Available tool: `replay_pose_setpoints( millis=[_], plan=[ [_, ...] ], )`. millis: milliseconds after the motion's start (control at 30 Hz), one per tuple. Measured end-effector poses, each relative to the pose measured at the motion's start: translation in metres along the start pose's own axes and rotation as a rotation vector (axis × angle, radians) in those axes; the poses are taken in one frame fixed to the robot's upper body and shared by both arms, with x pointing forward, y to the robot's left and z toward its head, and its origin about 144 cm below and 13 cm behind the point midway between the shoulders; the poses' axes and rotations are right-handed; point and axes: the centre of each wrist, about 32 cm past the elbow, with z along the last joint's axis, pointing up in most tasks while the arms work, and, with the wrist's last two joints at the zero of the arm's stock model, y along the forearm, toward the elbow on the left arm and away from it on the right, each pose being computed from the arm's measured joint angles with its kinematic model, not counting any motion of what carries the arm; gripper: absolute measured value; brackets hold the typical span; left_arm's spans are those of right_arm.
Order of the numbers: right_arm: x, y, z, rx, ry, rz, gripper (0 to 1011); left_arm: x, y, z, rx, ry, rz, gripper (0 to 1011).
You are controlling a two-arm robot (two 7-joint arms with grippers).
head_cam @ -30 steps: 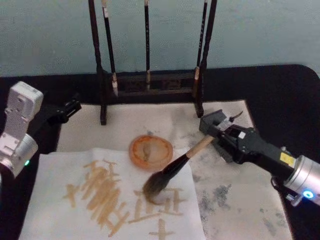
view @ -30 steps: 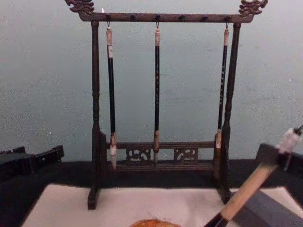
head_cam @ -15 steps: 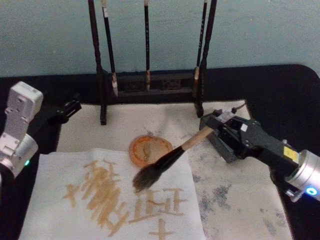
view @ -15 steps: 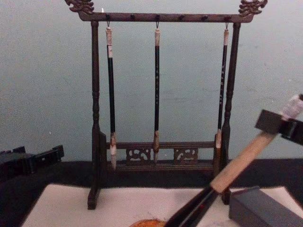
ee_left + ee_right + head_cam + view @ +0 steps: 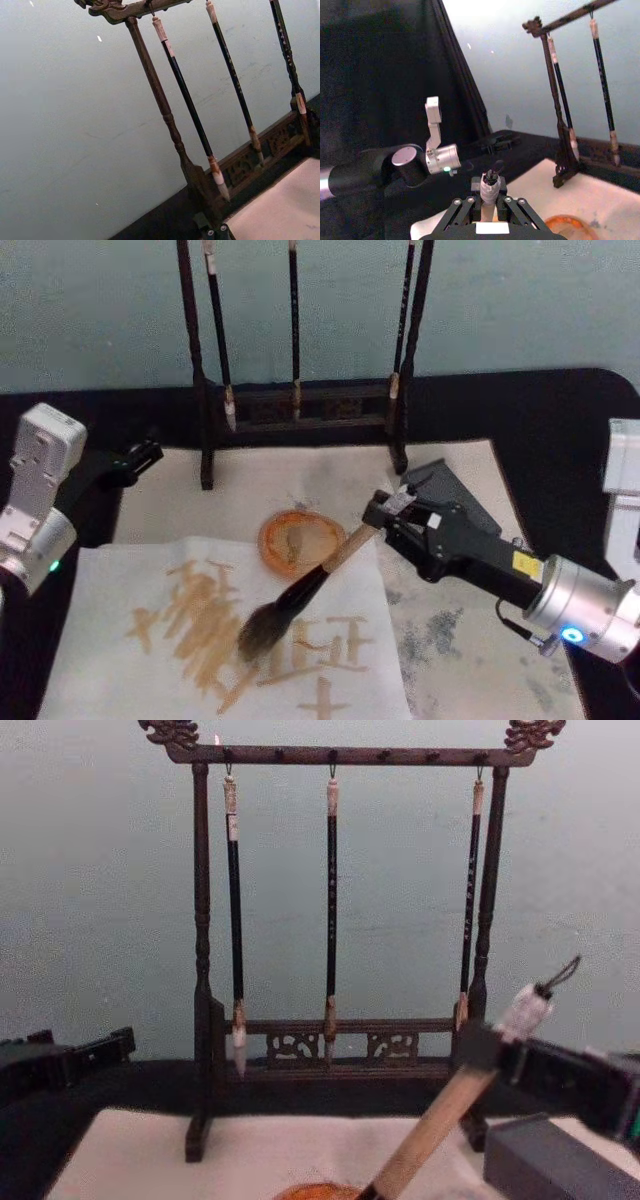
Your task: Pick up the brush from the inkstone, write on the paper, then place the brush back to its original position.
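The right hand is clamped shut on the upper end of the brush. In the chest view its white end cap sticks out just past the grip. From the hand the tan handle slants down toward the robot's left and nearer its body. The bushy bristles lie well away from the hand, over the tan strokes on the paper; whether they touch the sheet is unclear. A round orange dish sits just beside the handle, on the hand's left. A dark grey block lies close behind the hand, on the stained off-white mat. Farther beyond the hand stands the brush rack with three thin brushes hanging. The left hand rests far off at the tabletop's left edge; it is wide open.
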Motion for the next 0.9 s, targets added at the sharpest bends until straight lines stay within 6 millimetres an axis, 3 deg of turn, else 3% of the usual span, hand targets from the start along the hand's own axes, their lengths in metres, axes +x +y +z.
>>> replay_pose_setpoints(
  millis=[333, 900],
  plan=[
    [0.008, -0.001, -0.011, -0.024, 0.034, -0.027, 166, 0.0, 0.0, 0.0, 0.0, 0.0, 0.0, 1002],
    [0.016, -0.025, -0.005, 0.003, 0.035, -0.107, 166, 0.0, 0.0, 0.0, 0.0, 0.0, 0.0, 1002]
  ],
)
